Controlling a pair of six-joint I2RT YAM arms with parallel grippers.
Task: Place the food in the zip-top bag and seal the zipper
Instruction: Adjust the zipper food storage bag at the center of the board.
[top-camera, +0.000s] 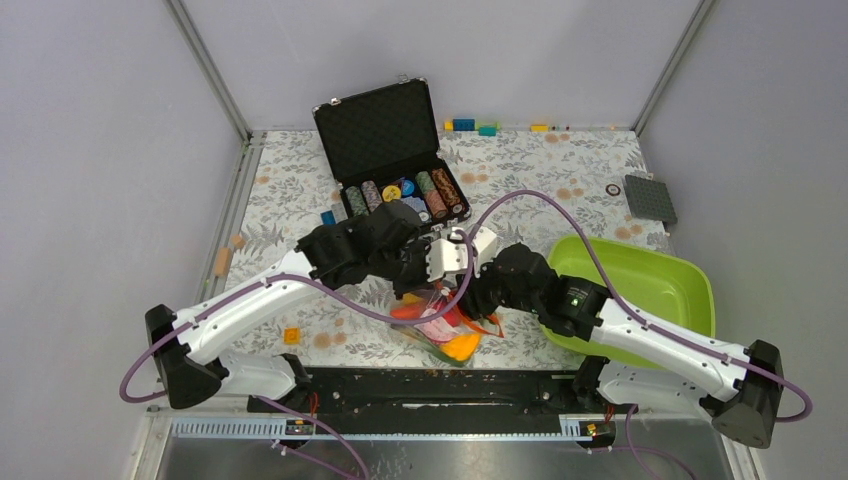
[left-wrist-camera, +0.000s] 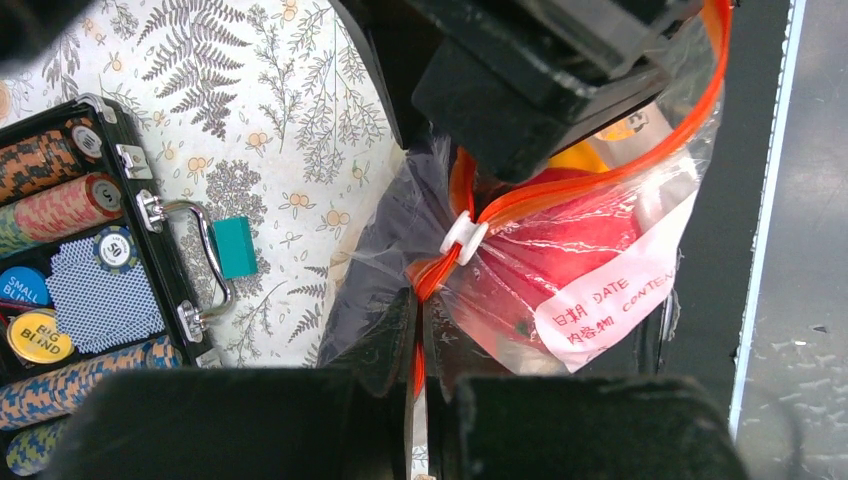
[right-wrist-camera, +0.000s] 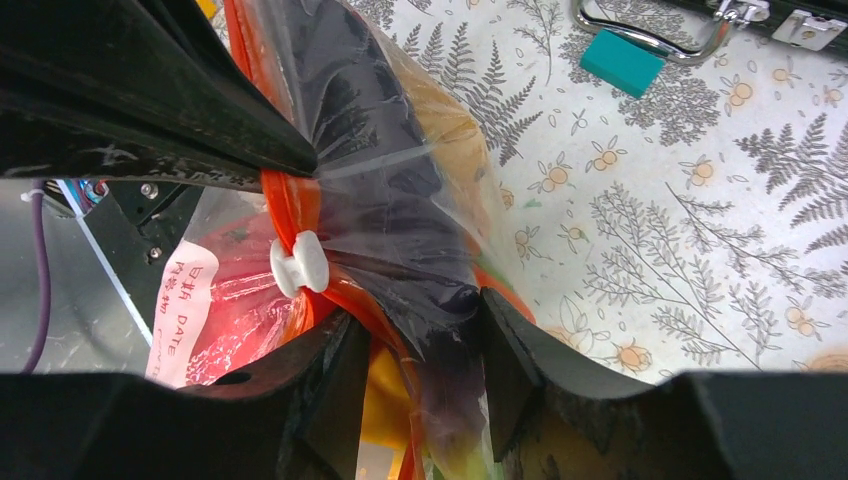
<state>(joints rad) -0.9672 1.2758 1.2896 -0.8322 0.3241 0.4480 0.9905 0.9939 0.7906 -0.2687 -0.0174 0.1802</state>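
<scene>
The clear zip-top bag (top-camera: 445, 325) hangs between both grippers near the table's front edge, holding the food: a red apple (left-wrist-camera: 560, 240), a purple eggplant (right-wrist-camera: 370, 150) and something yellow-orange (right-wrist-camera: 392, 400). The orange-red zipper (left-wrist-camera: 590, 175) carries a white slider (left-wrist-camera: 463, 237) (right-wrist-camera: 298, 265). My left gripper (left-wrist-camera: 418, 300) is shut on the zipper strip just below the slider. My right gripper (right-wrist-camera: 415, 315) straddles the bag's mouth on the slider's other side. Its jaws stand apart, with plastic and zipper between them and a gap beside the left finger (right-wrist-camera: 335, 380).
An open black case of poker chips (top-camera: 390, 150) stands behind the arms, with a teal brick (left-wrist-camera: 235, 247) by its handle. A lime-green tray (top-camera: 640, 290) sits at the right. Small bricks (top-camera: 475, 126) line the back wall, and a grey baseplate (top-camera: 650, 198) lies at the far right.
</scene>
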